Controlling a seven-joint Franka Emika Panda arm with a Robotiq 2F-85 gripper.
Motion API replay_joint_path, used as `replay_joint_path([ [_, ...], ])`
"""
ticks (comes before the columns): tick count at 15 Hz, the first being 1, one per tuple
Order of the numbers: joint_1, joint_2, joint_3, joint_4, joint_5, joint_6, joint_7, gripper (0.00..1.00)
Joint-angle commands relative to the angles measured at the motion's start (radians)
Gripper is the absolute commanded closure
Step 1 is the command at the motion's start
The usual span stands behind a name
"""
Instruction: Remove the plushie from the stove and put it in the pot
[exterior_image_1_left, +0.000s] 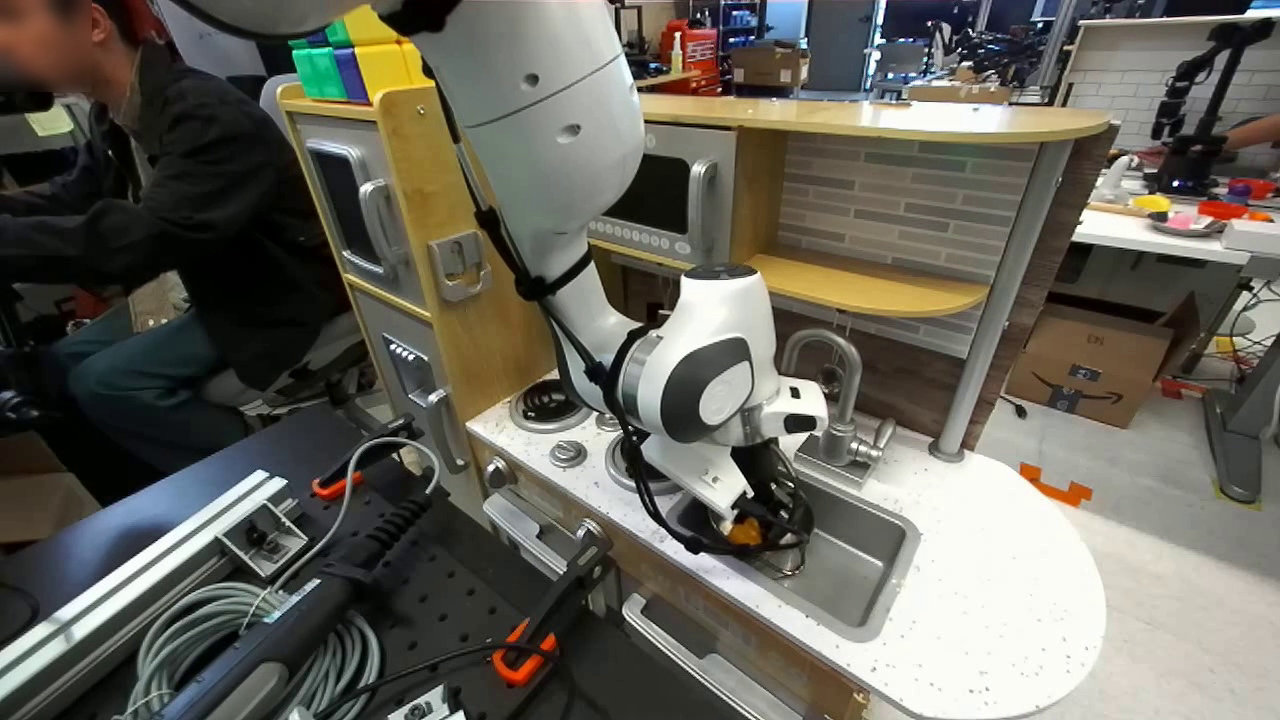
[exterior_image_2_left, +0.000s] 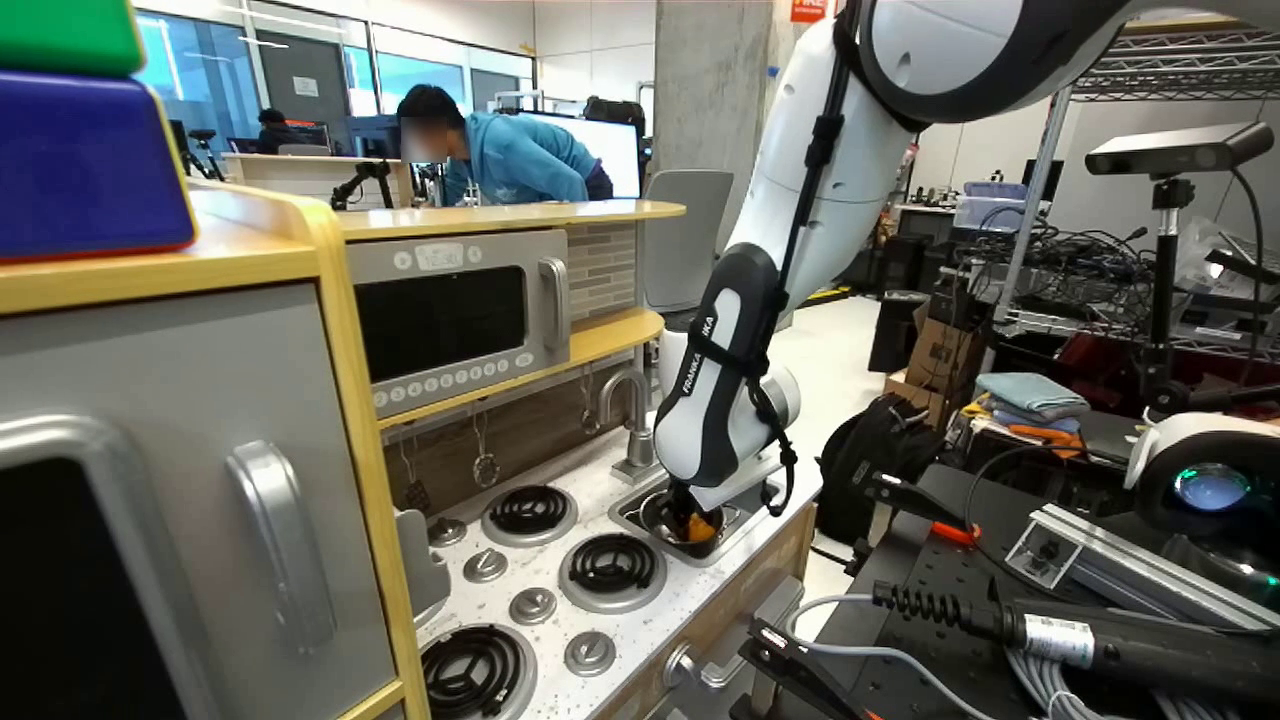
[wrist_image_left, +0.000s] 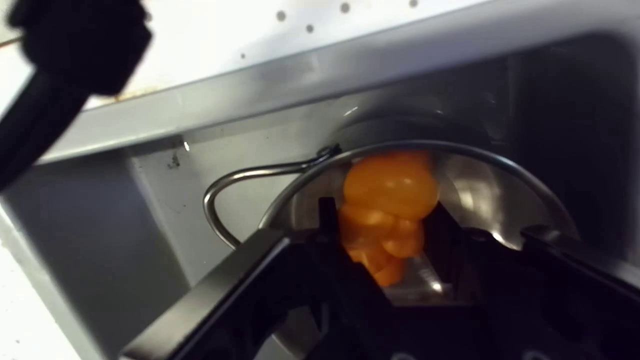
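"The lumpy, glossy orange plushie (wrist_image_left: 387, 210): where is it?"

"Within the mouth of the small round shiny steel pot (wrist_image_left: 475, 190), off the white four-burner stove (exterior_image_2_left: 565, 622). Whether it touches the bottom, I can't tell."

"And the black two-fingered pincer (wrist_image_left: 383, 215)?"

"Clenched on it, by the look of things. The plushie lies straight between the fingers, one against each side, its long axis running lengthwise between them rather than across, the rounded lump toward the rim. So the coming move, I'd judge, is to ease down if there's a drop, then part the fingers."

"Is there room for that?"

"Some. Bare steel shows inside the pot beside the plushie. The pot stands in the rectangular grey steel sink basin (exterior_image_1_left: 870, 560), at the stove end, below the level of the speckled white worktop (exterior_image_1_left: 1000, 590). The spreading fingers could knock the rim, I'd say, and on lifting away something might snag the bent-wire handle (wrist_image_left: 250, 173)."
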Motion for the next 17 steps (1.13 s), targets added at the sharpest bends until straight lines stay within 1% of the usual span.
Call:
replay_joint_path([
  [1, 0.003, 0.042, 0.007, 0.068, 0.006, -0.041, 0.017, 0.81],
  [2, 0.000, 0.041, 0.016, 0.070, 0.004, -0.045, 0.011, 0.31],
  [3, -0.003, 0.029, 0.024, 0.057, 0.002, -0.041, 0.003, 0.30],
  [4, -0.003, 0.000, 0.033, 0.022, -0.003, -0.023, -0.010, 0.23],
  [7, 0.017, -0.095, 0.022, -0.097, -0.017, 0.059, -0.027, 0.03],
  [8, 0.018, -0.131, 0.026, -0.143, -0.019, 0.095, -0.035, 0.00],
  [11, 0.029, -0.251, 0.036, -0.288, -0.025, 0.170, -0.065, 0.00],
  [12, 0.027, -0.296, 0.044, -0.334, -0.031, 0.156, -0.085, 0.00],
  [15, -0.032, -0.428, 0.115, -0.444, -0.055, 0.054, -0.176, 0.00],
  [16, 0.014, -0.301, 0.067, -0.323, -0.032, 0.105, -0.113, 0.00],
  [17, 0.003, -0.341, 0.083, -0.361, -0.039, 0.084, -0.130, 0.00],
])
